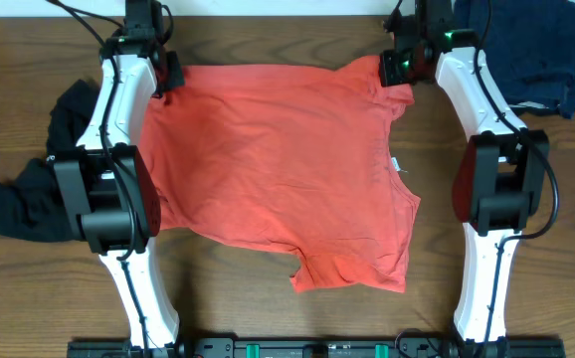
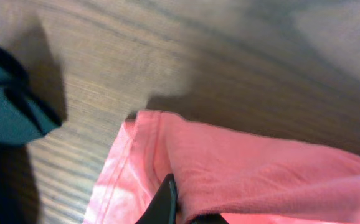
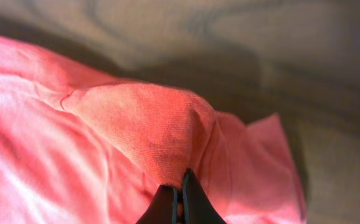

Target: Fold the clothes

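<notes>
The coral-red T-shirt (image 1: 278, 169) lies spread across the middle of the wooden table, lettering not visible. My left gripper (image 1: 165, 80) is at its far left corner, shut on a pinch of the red cloth (image 2: 242, 180); its dark fingertips (image 2: 180, 208) show at the bottom edge of the left wrist view. My right gripper (image 1: 399, 68) is at the far right corner, shut on a raised fold of the shirt (image 3: 161, 134), fingertips (image 3: 180, 193) pressed together. The limp black garment (image 1: 39, 179) lies bunched at the table's left, beside the left arm.
A dark navy garment (image 1: 526, 50) lies crumpled at the far right corner. Both arms' white links run down the shirt's left and right sides. Bare wood (image 1: 248, 308) shows at the front. A dark cloth (image 2: 9, 106) shows at the left of the left wrist view.
</notes>
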{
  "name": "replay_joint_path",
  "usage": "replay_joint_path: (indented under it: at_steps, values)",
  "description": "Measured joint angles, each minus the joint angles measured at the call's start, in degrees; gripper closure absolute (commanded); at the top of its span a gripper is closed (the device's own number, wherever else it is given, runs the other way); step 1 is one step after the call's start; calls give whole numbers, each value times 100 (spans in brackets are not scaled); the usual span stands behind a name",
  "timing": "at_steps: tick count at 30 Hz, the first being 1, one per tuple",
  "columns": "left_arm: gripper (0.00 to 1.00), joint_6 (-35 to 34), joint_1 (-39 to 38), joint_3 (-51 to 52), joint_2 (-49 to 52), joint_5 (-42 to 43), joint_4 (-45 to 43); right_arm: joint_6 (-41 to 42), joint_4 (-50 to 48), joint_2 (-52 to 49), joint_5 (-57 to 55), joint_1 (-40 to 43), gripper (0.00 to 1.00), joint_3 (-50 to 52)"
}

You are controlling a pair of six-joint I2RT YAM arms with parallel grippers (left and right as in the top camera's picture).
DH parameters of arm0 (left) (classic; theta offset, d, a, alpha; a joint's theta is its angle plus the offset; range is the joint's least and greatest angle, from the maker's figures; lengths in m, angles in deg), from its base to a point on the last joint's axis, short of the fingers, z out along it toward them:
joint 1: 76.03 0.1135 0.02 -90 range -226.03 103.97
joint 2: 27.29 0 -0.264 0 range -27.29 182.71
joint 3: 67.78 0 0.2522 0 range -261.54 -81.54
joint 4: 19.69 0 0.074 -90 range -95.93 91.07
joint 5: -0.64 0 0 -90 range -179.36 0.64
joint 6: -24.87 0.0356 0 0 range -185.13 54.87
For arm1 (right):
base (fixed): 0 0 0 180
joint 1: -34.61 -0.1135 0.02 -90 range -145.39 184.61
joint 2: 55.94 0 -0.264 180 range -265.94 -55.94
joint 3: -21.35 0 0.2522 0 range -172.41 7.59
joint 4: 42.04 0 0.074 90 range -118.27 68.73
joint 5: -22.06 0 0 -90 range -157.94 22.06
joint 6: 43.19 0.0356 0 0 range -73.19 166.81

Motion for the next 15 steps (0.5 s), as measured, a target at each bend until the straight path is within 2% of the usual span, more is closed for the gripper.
replay_joint_path:
  at_steps: [9,15]
  values:
    - [94,13,195,0,-210,2,1106,-273,1445,807,42,-7,99,-11]
    - [94,13,199,0,-402,0,1587,-422,2164,883,42,-46,99,83]
